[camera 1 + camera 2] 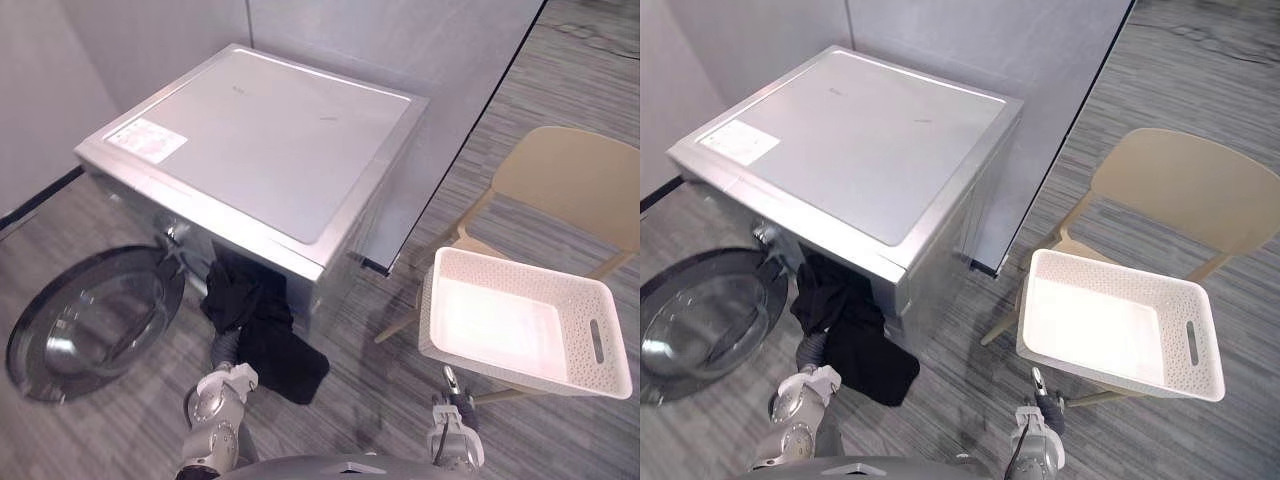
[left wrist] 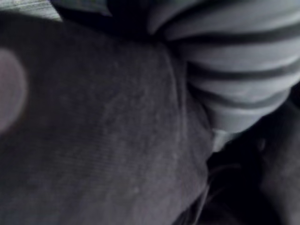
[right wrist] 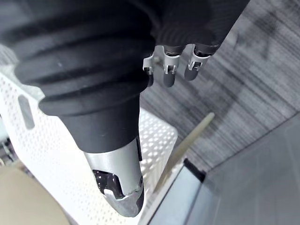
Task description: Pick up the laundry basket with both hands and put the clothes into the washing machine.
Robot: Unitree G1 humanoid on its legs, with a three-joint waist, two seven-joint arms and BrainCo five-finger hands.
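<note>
Black clothes [image 1: 262,335] hang out of the washing machine's [image 1: 260,140] drum opening and dangle above the floor. My left arm reaches up to them, and its ribbed wrist cover [image 1: 228,348] ends at the cloth, with the hand hidden under it. In the left wrist view, dark cloth [image 2: 93,140] lies right against the camera. The white laundry basket [image 1: 520,268] sits empty on a beige chair [image 1: 570,180]. Just below the basket's near edge hangs my right hand [image 1: 455,392], open and holding nothing. Its fingers [image 3: 168,70] are relaxed above the floor, with the basket [image 3: 47,154] close beside it.
The machine's round glass door [image 1: 95,320] stands swung open at the left, low over the floor. A grey wall panel runs behind the machine and beside the chair. Striped grey floor lies between the machine and the chair.
</note>
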